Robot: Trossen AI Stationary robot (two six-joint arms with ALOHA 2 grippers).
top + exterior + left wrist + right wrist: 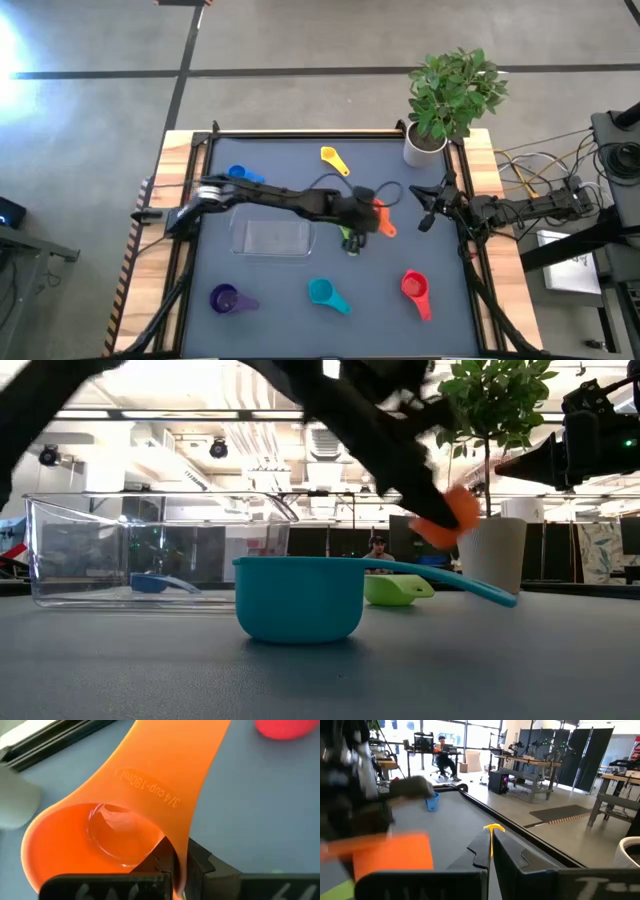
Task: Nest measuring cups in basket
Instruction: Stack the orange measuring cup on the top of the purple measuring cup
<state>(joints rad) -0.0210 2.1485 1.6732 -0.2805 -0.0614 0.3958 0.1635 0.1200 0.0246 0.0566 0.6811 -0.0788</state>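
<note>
My left gripper (364,216) is right of the clear basket (271,239) and shut on the orange cup (383,219), which shows above the table in the low view (448,516). The green cup (350,241) rests on the table just below it. The other cups lie apart on the mat: blue (243,176), yellow (333,158), purple (225,298), teal (325,292) and red (415,288). My right gripper (424,206) hovers shut near the table's right edge and holds nothing. My left gripper grips the orange cup by its bowl wall (176,827), beside the root of the handle. One finger (159,861) is inside the bowl and the other (202,866) outside. The cup is lifted clear of the table, and its handle (165,765) points away from the gripper.
A white plant pot (424,150) stands at the far right corner, seen in the low view (492,556) behind the green cup (397,590). Black rails (300,135) frame the mat. The teal cup (300,600) stands near the front edge. People sit in the room beyond.
</note>
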